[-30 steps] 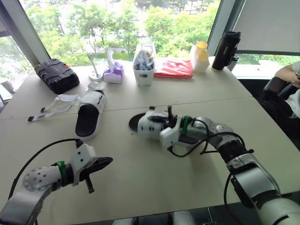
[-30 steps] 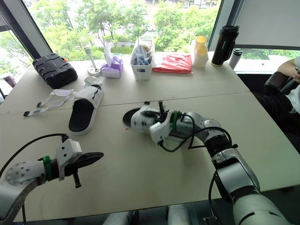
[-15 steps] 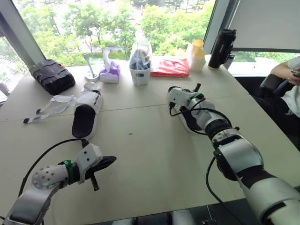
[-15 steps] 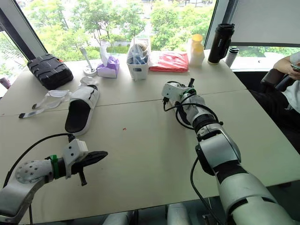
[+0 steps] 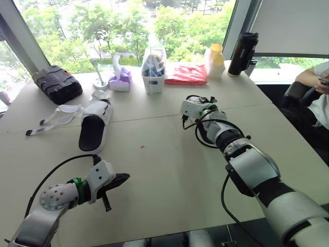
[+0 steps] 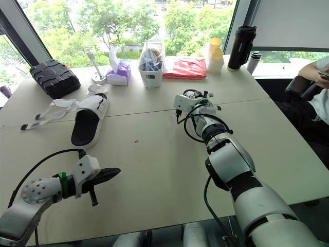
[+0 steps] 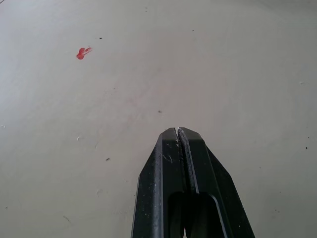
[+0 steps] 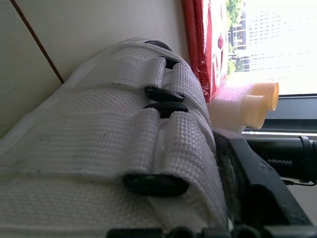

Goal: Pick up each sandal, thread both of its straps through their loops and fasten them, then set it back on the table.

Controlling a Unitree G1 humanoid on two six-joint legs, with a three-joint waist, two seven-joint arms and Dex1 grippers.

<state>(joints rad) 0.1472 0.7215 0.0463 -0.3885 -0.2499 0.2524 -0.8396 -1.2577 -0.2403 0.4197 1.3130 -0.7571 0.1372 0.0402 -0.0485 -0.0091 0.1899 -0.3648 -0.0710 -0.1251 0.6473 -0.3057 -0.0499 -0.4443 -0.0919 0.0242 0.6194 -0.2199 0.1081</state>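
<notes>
Sandal by the right arm: the first sandal point(image 8: 124, 134) shows its white woven upper hard against the right gripper point(image 5: 197, 106), toward the far right of the table point(image 5: 169, 170), short of the red packet point(image 5: 190, 74).
Right gripper: we cannot tell whether it is clamped on the first sandal or merely pressed to it, because the close view is too crowded.
Straps: both bands appear to pass through their black loops point(image 8: 162, 94), so we judge this one fastened and already down on the table.
Left gripper point(image 7: 179, 136): closed tight on nothing, low over bare tabletop near us.
Second sandal point(image 5: 95, 126): it lies sole-down at far left with its pale straps point(image 5: 54, 117) trailing loose beside it, well apart from both grippers.
Doing it well: we leave the first sandal resting on the table. We let go fully, then draw back along the strap line so nothing catches a loop. Next we send the left gripper to the loose strap ends and pinch near the tip for a clean feed.
</notes>
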